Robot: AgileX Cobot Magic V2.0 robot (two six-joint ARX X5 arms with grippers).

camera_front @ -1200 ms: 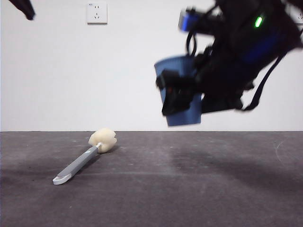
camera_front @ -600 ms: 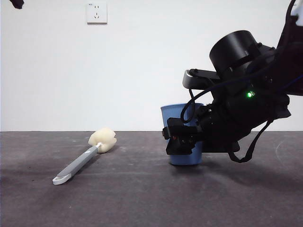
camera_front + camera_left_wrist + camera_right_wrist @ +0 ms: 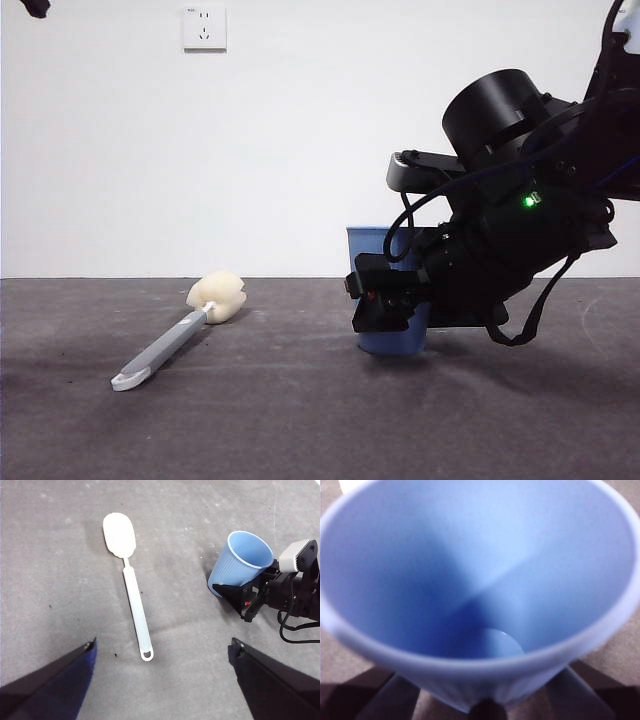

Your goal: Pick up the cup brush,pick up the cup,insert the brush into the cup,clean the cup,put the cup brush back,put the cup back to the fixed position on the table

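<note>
Now the surface (image 3: 300, 420) carries everything. Standing upright on it, apparently back at its spot, the cup (image 3: 385, 290) sits between the right gripper's (image 3: 385, 305) fingers; whether they grip is unclear. Well apart, the brush (image 3: 185, 330) lies flat. Above, the left gripper (image 3: 162, 672) waits, fingers spread.

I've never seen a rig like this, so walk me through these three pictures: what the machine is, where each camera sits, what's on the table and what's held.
This is a robot with two arms at a table, each ending in a two-jawed gripper. One picture looks level across the table; the other two come from cameras on the wrists. The right gripper is around the blue cup, which stands upright on the table; its own camera looks down into the cup. The brush lies flat on the table, apart from the cup. The left gripper hangs open above, holding nothing.
</note>
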